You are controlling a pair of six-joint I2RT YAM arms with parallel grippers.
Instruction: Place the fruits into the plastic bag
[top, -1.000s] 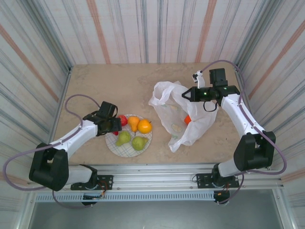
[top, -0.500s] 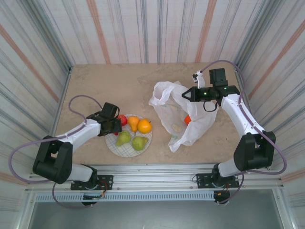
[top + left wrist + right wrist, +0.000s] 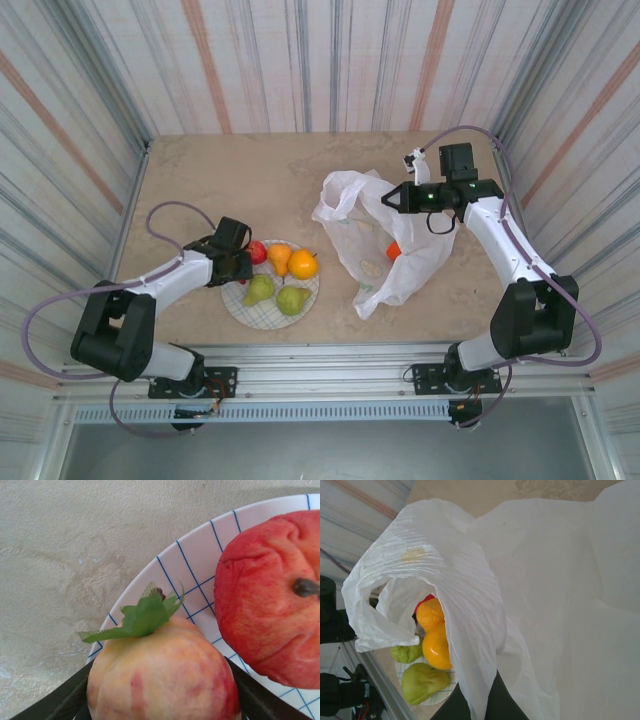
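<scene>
**Grasping a fruit near a bag held by one edge**

Left gripper [image 3: 240,266] is closing on a pale yellow-and-red round fruit [image 3: 160,675] at the left edge of the round white plaid plate [image 3: 195,562]. Its dark fingers [image 3: 60,702] flank the fruit on both sides. Right gripper [image 3: 393,197] pinches the rim of the thin crinkly white translucent plastic bag [image 3: 400,270], holding one side raised above the beige table [image 3: 200,180], right of the plate. A small orange fruit [image 3: 394,250] shows through the film.

Judged risks:
- The glossy round fruit may slip from the narrow grip.
- The wrinkled red apple [image 3: 272,595] just beside it may be nudged as the fruit lifts.
- With one edge held, the limp film may sag across the mouth, so a released fruit lands outside.

The fruit being grasped has no marked long axis. Its green fabric leaf [image 3: 140,617] and stem end point away from the wrist, along the fingers. The bag's long axis runs roughly far-to-near across the table. Its opening appears to face left toward the plate, since the oranges [image 3: 437,647] and green pears [image 3: 422,682] are visible through it in the right wrist view.
</scene>
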